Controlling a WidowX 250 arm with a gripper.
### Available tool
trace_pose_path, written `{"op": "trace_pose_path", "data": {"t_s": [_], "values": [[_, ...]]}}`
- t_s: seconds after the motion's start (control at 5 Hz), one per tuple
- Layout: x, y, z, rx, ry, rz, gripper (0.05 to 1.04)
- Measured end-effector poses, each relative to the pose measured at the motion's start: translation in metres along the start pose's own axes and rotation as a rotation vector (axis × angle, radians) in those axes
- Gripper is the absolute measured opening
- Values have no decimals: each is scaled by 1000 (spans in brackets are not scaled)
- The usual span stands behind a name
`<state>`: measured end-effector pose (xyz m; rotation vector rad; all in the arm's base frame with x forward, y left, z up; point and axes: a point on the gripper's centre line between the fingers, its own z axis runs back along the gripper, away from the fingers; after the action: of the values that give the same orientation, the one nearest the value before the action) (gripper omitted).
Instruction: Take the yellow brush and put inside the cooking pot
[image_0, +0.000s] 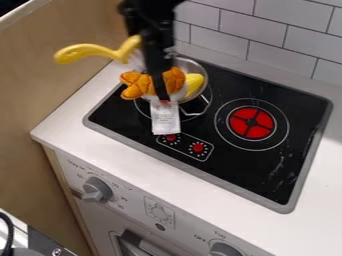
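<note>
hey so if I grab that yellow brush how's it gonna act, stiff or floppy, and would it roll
The yellow brush would probably feel stiff, since its handle looks like solid plastic. Its smooth, rounded surface might be slightly slippery. The handle's curve should limit rolling, though it may rock.

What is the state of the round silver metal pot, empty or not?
The pot is not empty: a rounded yellow object lies inside.

White counter, black hob in it

Metal pot's on the hob around 11 o'clock, and the red burner's over at 3.
</note>
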<state>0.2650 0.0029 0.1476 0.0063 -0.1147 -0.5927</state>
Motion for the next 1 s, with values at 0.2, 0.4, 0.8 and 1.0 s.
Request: {"op": "trace_pose_path", "data": {"t_s": [0.2,0.4,0.8,1.0], "values": [[31,-2,-9,-32,-49,17,546],[55,-4,-18,-34,-95,13,546],[88,9,-39,-1,-170,-74,546],[92,22,-48,-7,-188,-93,545]]}}
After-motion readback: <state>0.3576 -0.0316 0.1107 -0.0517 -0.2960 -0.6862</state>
